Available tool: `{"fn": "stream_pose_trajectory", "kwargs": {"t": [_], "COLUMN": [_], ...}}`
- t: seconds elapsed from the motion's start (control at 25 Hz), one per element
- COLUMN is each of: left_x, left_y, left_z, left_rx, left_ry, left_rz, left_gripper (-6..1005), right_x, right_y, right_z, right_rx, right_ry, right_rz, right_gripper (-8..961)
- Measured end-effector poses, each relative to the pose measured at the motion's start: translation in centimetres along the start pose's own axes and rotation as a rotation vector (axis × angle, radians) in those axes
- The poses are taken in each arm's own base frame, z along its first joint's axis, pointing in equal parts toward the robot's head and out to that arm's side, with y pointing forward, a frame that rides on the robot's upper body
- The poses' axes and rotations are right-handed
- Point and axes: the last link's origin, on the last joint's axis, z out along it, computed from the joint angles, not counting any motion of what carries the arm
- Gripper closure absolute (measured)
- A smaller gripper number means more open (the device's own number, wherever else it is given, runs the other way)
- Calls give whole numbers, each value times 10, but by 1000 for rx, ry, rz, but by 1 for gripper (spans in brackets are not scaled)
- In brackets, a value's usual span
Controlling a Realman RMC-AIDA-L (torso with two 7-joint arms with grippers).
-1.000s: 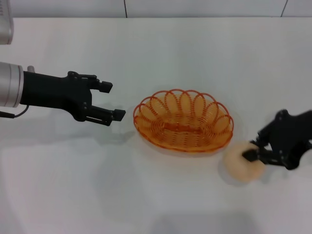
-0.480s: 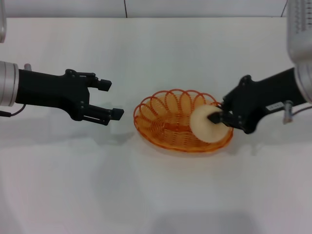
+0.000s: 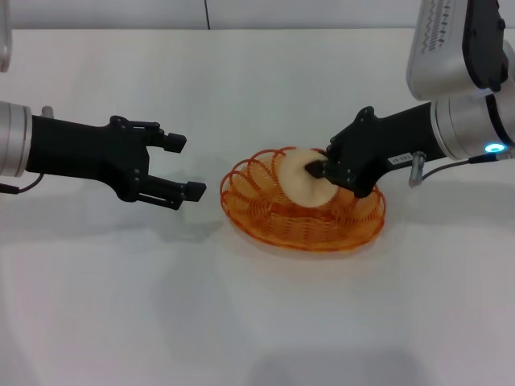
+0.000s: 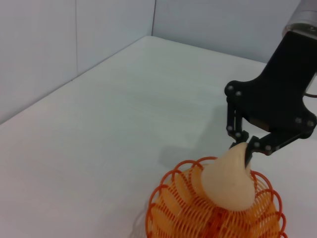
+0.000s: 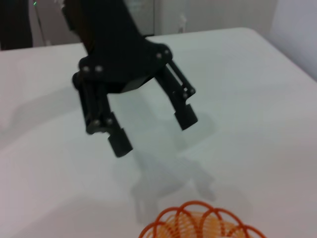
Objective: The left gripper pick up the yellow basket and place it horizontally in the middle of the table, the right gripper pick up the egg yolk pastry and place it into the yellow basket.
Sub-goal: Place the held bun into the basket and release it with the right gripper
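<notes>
The yellow basket (image 3: 273, 221) lies lengthwise at the middle of the table (image 3: 257, 322). My right gripper (image 3: 319, 172) is shut on the egg yolk pastry (image 3: 296, 178) and holds it just above the middle of the basket. My left gripper (image 3: 187, 166) is open and empty, a short way left of the basket's rim and apart from it. The left wrist view shows the right gripper (image 4: 242, 147) pinching the pastry (image 4: 229, 181) over the basket (image 4: 171, 210). The right wrist view shows the open left gripper (image 5: 154, 133) above the table and the basket's rim (image 5: 198, 218).
A grey wall runs along the table's far edge (image 3: 241, 29). The right arm's silver-white forearm (image 3: 463, 72) reaches in from the upper right.
My right gripper lifted the pastry off the table at the right and carried it up and left, to over the basket. The left gripper and the basket stayed put.
</notes>
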Motion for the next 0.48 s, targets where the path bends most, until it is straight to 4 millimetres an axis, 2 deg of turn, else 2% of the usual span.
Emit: {"fn": "stream_pose_trajectory", "kwargs": {"t": [0.28, 0.48], "left_x": [-1, -1], "left_y": [0, 0], "left_z": [0, 0], "left_rx": [0, 2], "left_ry": [-3, -4], "left_rz": [-4, -4], "left_gripper": [119, 119], "right_x": [-1, 1], "right_y": [-2, -1], "right_z": [4, 5], "right_rx": [17, 12], "right_ry": [-17, -11], "right_rz": [9, 13], "right_gripper": [912, 864]}}
